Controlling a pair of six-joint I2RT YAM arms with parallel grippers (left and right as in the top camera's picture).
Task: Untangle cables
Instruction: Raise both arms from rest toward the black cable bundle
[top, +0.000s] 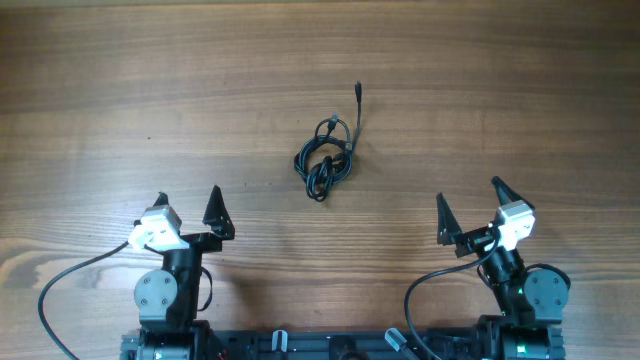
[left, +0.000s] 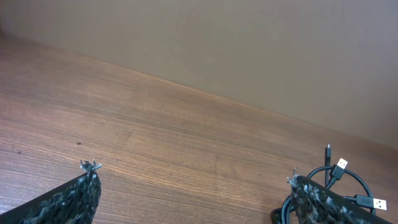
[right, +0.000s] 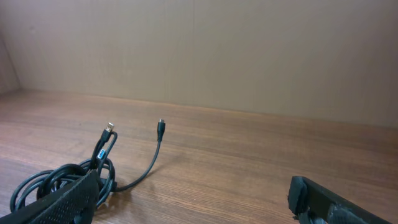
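Standing at the left of the wooden surface, the left gripper has its jaws wide apart and empty, the cables lie knotted in a bundle at centre with one plug end trailing outward, and the right gripper is equally spread and empty.

Wooden table, brown, with its grain running left to right. The cables, thin and black, lay directly on it near the middle as one knotted bundle of loops. A single strand ran out toward the far edge, ending in a small plug.
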